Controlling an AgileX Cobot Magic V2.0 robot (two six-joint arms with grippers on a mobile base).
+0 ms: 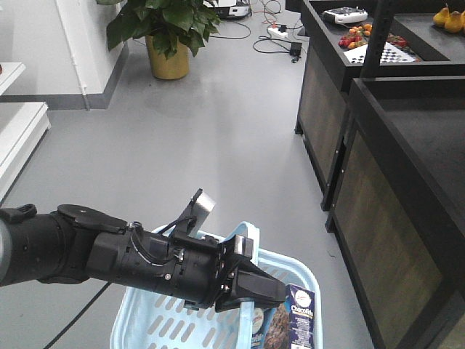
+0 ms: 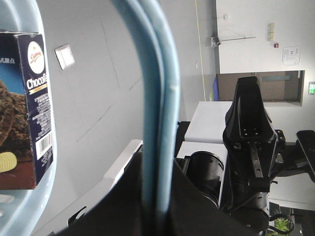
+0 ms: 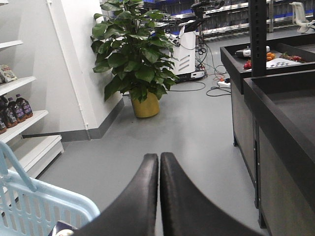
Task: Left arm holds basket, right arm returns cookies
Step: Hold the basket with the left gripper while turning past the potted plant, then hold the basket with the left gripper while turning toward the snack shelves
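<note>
**Exterior front-facing first, then both wrists: one basket, one carton, two arms**

Exterior front-facing: one left arm reaches in from the left over one light blue basket. Its left gripper is clamped narrow on the basket's single blue handle. One cookies carton stands inside the basket at its right end, just below the gripper's tip. Two black counters stand to the right of the basket. One potted plant sits far beyond the basket on the grey floor.

Left wrist-mounted: the handle rises from between the black jaws at the bottom edge, which close tightly on it. The cookies carton lies within the basket's pale blue wall, with its barcode and one round white logo showing. One right arm stands well apart from the basket, past the handle.

Right wrist-mounted: the right gripper has its two black fingers pressed together with nothing between them. It hangs near one corner of the basket but is not touching it. The carton cannot be made out with certainty here. The one potted plant stands far beyond the basket. White shelves holding a row of dark bottles rise behind the basket, and about four bottles are visible.
</note>
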